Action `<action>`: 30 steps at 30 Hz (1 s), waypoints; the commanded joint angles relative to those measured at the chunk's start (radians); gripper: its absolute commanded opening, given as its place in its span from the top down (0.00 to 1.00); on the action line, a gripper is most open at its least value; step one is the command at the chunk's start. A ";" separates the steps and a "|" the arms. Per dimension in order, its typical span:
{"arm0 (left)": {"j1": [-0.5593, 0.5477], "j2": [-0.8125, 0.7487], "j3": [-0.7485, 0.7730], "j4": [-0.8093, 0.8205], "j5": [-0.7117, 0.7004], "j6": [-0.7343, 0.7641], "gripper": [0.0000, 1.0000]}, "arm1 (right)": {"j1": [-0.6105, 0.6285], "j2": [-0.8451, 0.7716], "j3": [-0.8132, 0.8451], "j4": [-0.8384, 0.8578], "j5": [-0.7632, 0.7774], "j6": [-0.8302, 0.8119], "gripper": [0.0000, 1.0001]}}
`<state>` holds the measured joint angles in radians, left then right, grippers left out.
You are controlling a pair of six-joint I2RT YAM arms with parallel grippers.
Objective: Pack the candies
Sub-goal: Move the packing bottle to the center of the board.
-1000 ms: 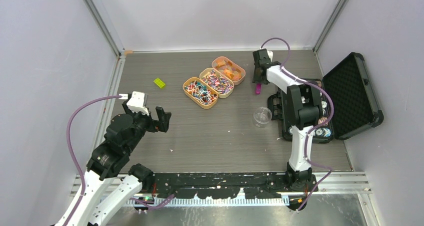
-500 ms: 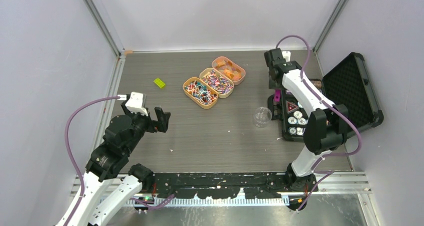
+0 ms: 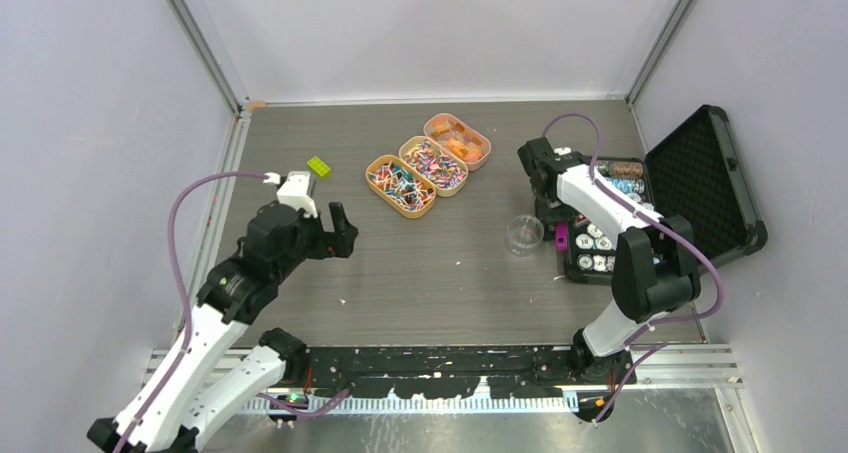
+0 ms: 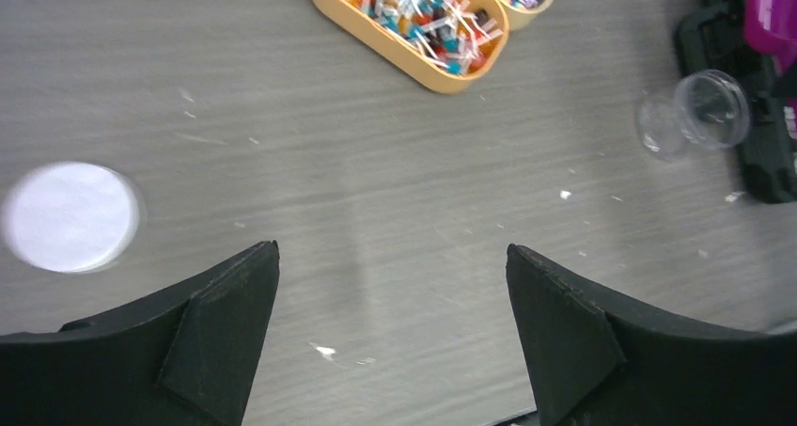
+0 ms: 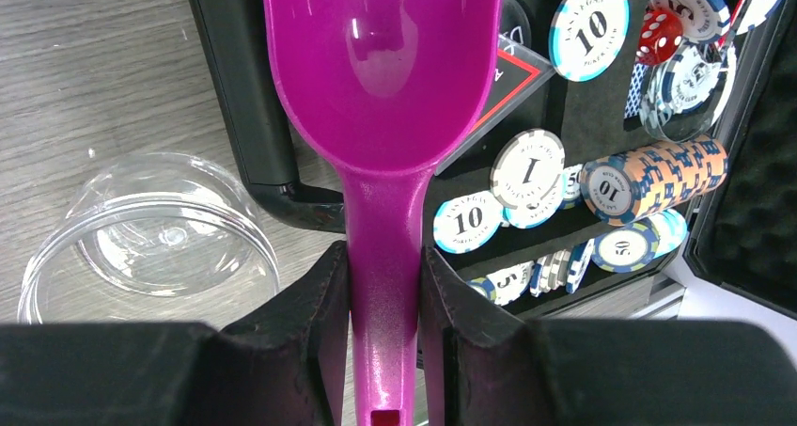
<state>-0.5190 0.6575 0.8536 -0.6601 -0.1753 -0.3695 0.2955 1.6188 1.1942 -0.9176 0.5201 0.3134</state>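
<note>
I am pinching the magenta scoop point(image 5: 381, 59) by its handle in the right gripper point(image 5: 383, 285), bowl empty, candies point(image 3: 400, 185) lying well to its left, nearer the spread, empty left gripper point(image 4: 392, 249).

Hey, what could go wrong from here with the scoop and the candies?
The right gripper pinches the magenta scoop only by its narrow handle, so it might twist when dug into the candies. The clear cup stands unheld close beside the scoop, with the left gripper open and away; a swing or pour could tip it.
</note>
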 commanded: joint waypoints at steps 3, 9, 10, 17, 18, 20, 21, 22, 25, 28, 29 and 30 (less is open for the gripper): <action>-0.003 0.175 -0.028 0.100 0.293 -0.323 0.14 | 0.002 -0.074 -0.017 -0.001 -0.036 0.024 0.99; -0.002 0.316 -0.017 0.140 0.358 -0.340 0.24 | 0.011 -0.106 -0.048 -0.062 -0.096 0.038 1.00; -0.003 0.326 -0.009 0.128 0.350 -0.334 0.24 | 0.012 -0.109 -0.054 -0.069 -0.089 0.041 1.00; -0.002 0.328 0.003 0.118 0.311 -0.325 0.25 | 0.078 -0.091 -0.077 -0.061 -0.097 0.040 0.99; -0.002 0.325 0.002 0.118 0.307 -0.325 0.25 | 0.088 -0.077 -0.075 -0.064 -0.097 0.041 1.00; -0.003 0.322 0.000 0.113 0.298 -0.325 0.25 | 0.108 -0.058 -0.069 -0.075 -0.091 0.047 0.99; -0.003 0.323 0.001 0.109 0.295 -0.324 0.25 | 0.115 -0.054 -0.068 -0.078 -0.089 0.052 0.99; -0.003 0.325 0.001 0.105 0.295 -0.322 0.25 | 0.118 -0.052 -0.068 -0.080 -0.088 0.056 0.99; -0.003 0.327 0.001 0.093 0.292 -0.318 0.25 | 0.131 -0.053 -0.067 -0.084 -0.104 0.062 0.99; -0.002 0.334 -0.001 0.094 0.294 -0.319 0.25 | 0.162 -0.055 -0.063 -0.090 -0.115 0.068 1.00; -0.002 0.338 0.002 0.093 0.295 -0.320 0.25 | 0.176 -0.057 -0.062 -0.090 -0.122 0.071 1.00; -0.003 0.343 0.003 0.094 0.298 -0.322 0.25 | 0.191 -0.058 -0.061 -0.088 -0.132 0.075 0.99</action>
<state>-0.5190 1.0016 0.8188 -0.5804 0.1272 -0.6815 0.4408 1.5738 1.1187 -0.9905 0.4110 0.3649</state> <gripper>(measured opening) 0.752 0.334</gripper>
